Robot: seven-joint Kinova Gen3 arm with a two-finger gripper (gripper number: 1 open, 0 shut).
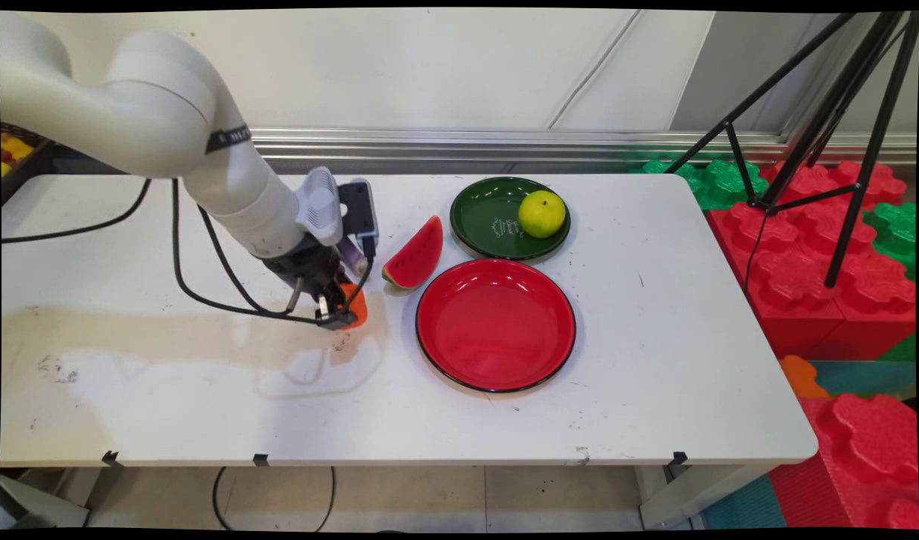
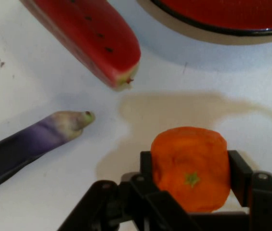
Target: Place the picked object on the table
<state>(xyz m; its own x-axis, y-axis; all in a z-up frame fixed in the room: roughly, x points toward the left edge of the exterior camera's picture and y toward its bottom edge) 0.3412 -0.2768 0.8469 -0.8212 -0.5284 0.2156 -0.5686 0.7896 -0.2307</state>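
Toy food and two plates on your white table point(image 1: 654, 360)

At frame centre you see a red plate point(image 1: 496, 325); above it a green plate point(image 1: 489, 217) holds a yellow-green fruit point(image 1: 542, 214). Left of them lie a watermelon slice point(image 1: 415, 255), an orange round fruit point(image 2: 189, 166) and a purple eggplant point(image 2: 27, 144).

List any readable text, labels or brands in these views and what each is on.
Round dark green plate: pale lettering printed at its centre, too small to read.
Black band on the white robot arm: pale lettering, too blurred to read.
Glossy round red plate, red watermelon-slice toy, yellow-green round fruit, orange round fruit, purple eggplant toy: no text.
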